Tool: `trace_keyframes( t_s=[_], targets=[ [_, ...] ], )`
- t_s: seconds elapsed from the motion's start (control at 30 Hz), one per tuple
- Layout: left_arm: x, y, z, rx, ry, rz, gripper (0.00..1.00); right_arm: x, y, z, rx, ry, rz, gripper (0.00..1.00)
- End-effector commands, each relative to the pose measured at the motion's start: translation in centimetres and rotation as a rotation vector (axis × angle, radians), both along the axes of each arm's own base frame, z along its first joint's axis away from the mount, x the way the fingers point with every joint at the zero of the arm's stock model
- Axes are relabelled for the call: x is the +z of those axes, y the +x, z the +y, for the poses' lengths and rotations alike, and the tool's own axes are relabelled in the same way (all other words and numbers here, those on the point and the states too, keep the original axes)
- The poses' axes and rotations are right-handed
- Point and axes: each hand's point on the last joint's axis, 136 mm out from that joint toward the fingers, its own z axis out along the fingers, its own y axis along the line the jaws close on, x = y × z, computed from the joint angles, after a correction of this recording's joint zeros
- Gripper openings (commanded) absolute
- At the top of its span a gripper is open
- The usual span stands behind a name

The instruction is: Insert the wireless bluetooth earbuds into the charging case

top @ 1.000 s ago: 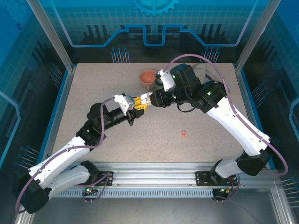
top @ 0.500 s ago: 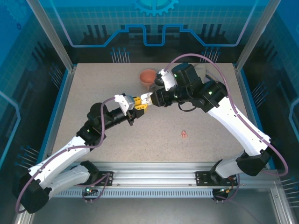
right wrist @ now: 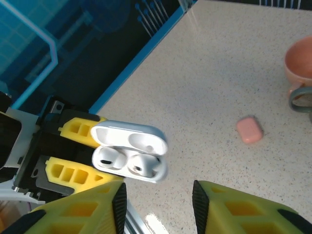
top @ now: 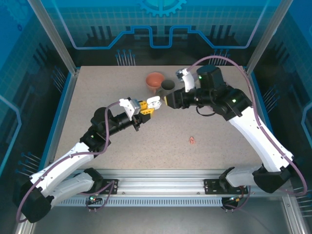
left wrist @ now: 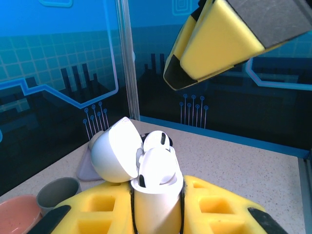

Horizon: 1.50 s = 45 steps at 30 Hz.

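Note:
My left gripper (top: 145, 108) is shut on a white charging case (top: 154, 103), held upright with its lid swung open. Between the yellow pads (left wrist: 92, 209) of the left gripper (left wrist: 156, 197), the charging case (left wrist: 156, 204) holds two white earbuds (left wrist: 157, 140) in its wells. Both earbuds (right wrist: 110, 158) also appear from above in the charging case (right wrist: 130, 155). The right gripper (top: 169, 101) hangs just right of the case, apart from it. That right gripper (right wrist: 158, 201) stands open with nothing between its fingers. A salmon-pink case (top: 192, 141) lies on the table.
An orange cup (top: 155, 80) and a grey cup (top: 168, 85) stand at the back middle. A small pink case (right wrist: 249, 129) lies on the table near the cups. Blue walls and metal posts enclose the table (top: 107, 87).
The right gripper has opened and drawn back to the right, away from the case. The left gripper and the case have stayed still.

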Motion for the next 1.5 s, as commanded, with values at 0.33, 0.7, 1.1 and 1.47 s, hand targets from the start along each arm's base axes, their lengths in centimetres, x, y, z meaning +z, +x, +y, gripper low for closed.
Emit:
trace_keyframes(
  t_s=[0.33,0.7,1.1,1.47],
  targets=[
    [1.0,-1.3,-0.9,-0.089,-0.04,-0.034,0.0,2.7,0.4,-1.5,0.299,0.338,-0.069,0.92],
    [1.3,-1.7,-1.0,-0.105,-0.041,-0.033,0.0,1.0,-1.4,3.0,0.546,0.316,0.01,0.86],
    [1.1,-1.8,-1.0,-0.107,-0.033,-0.025,0.0,0.1,-2.0,4.1,0.589,0.299,0.06,0.81],
    [0.9,-1.5,-1.1,-0.104,-0.025,-0.014,0.0,1.5,-3.1,3.9,0.628,0.313,0.015,0.7]
  ],
)
